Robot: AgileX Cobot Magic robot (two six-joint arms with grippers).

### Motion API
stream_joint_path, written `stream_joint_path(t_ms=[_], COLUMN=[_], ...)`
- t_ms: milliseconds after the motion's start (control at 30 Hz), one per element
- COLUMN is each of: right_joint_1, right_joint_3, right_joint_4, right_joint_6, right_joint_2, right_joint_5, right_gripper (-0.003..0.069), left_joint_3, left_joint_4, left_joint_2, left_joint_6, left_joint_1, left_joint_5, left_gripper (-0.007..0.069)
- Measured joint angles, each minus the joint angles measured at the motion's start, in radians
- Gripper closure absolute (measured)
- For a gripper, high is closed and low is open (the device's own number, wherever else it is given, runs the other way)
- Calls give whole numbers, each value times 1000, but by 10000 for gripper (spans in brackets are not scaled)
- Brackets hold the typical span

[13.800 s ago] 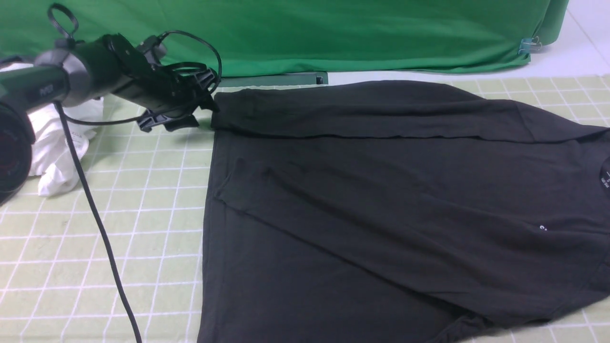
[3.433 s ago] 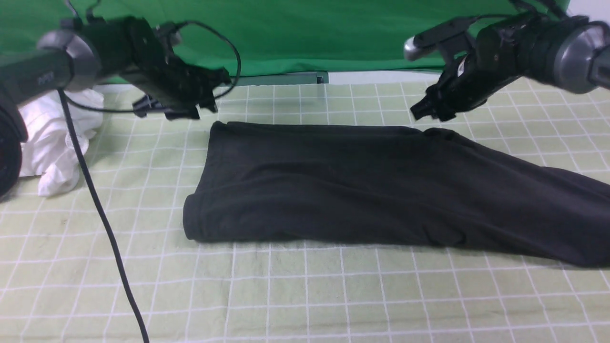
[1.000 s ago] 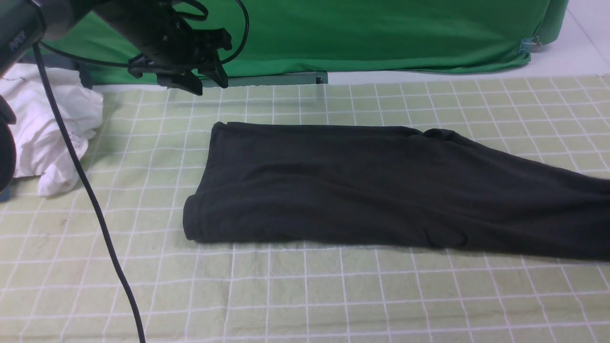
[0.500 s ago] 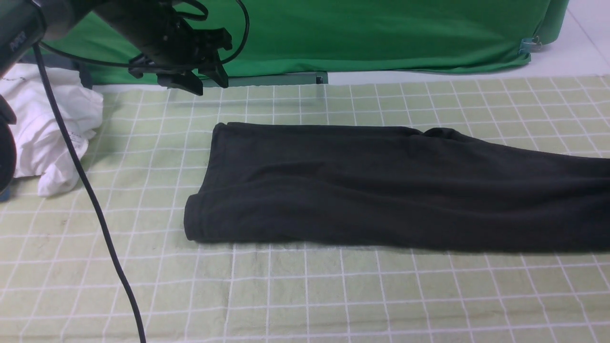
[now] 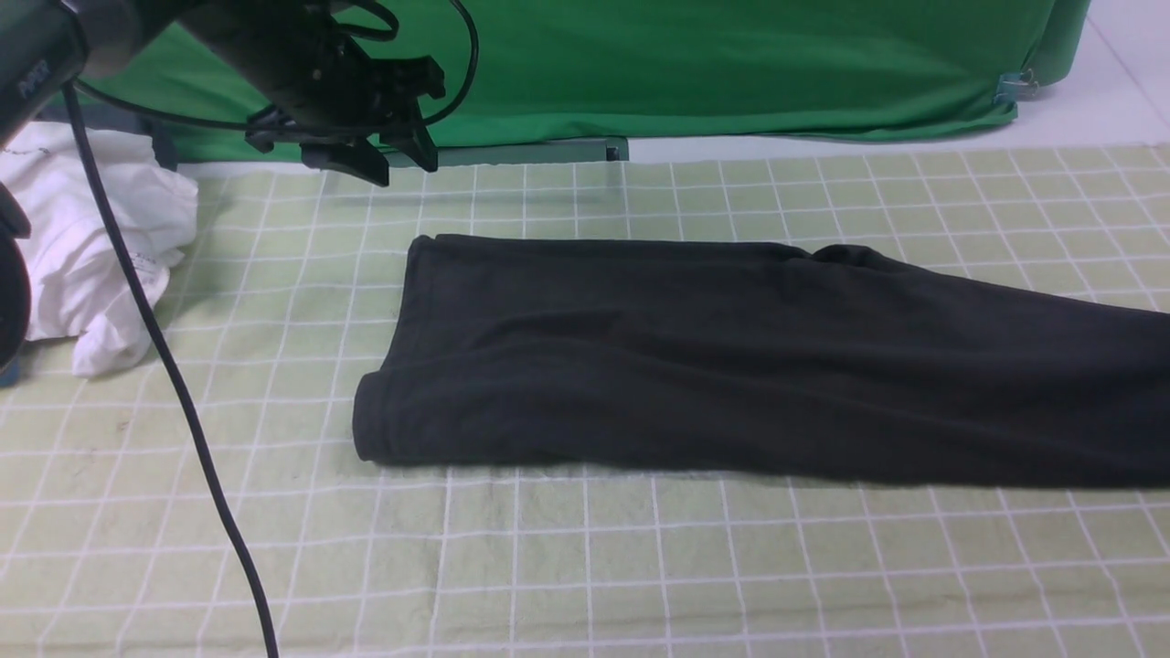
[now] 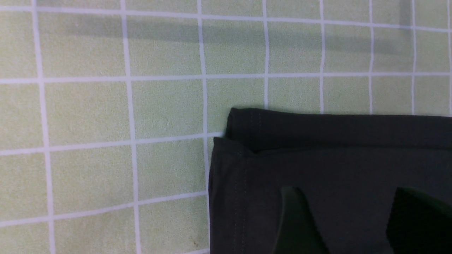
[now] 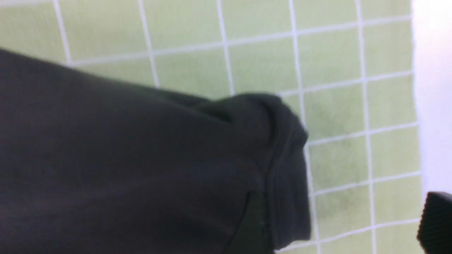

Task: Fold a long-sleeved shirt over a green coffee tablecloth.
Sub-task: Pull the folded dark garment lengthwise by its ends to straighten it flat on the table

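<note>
The long-sleeved shirt (image 5: 731,356) lies folded into a long dark band across the green coffee tablecloth (image 5: 585,567), its right end running past the picture's edge. My left gripper (image 5: 370,160) hangs open above the cloth, behind the shirt's left end and clear of it. In the left wrist view the left gripper (image 6: 344,192) shows its two fingers spread over the shirt's corner (image 6: 317,158). My right arm is out of the front view. In the right wrist view the right gripper (image 7: 340,211) is open beside the shirt's bunched end (image 7: 282,148), holding nothing.
A crumpled white garment (image 5: 91,247) lies at the far left. A plain green backdrop (image 5: 686,64) hangs behind the table, pinned by a clip (image 5: 1010,89). A black cable (image 5: 183,402) trails from the left arm across the cloth. The cloth's edge meets a white surface (image 7: 432,88).
The shirt's right end has shifted a little toward the back and settled flatter on the cloth. The left arm has risen and shifted a little.
</note>
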Motion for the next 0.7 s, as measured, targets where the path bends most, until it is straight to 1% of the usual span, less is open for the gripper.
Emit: stream_joint_path(t_ms=[67, 167, 367, 467, 500, 533, 567, 633, 700], right_joint_1=[-1, -2, -3, -4, -4, -5, -6, -7, -7], right_joint_3=[2, 9, 9, 9, 8, 6, 5, 5, 5], right_joint_4=[0, 0, 1, 25, 37, 59, 67, 107, 143], right_joint_6=[3, 4, 4, -9, -27, -56, -76, -116, -155], right_joint_2=[27, 84, 191, 236, 238, 241, 243, 243, 244], right_joint_5=[7, 9, 15, 18, 14, 14, 12, 10, 14], right_gripper=[50, 29, 27, 36, 51, 86, 106, 178, 284], left_joint_3=[0, 0, 0, 0, 0, 0, 0, 0, 0], left_joint_4=[-3, -4, -4, -4, -4, -4, -4, -4, -5], left_joint_2=[0, 0, 0, 0, 0, 0, 0, 0, 0], left_joint_6=[4, 4, 8, 11, 14, 15, 16, 17, 17], left_joint_1=[0, 0, 0, 0, 0, 0, 0, 0, 0], left_joint_5=[1, 7, 8, 9, 9, 9, 11, 11, 11], left_gripper=[264, 264, 264, 264, 264, 264, 264, 264, 264])
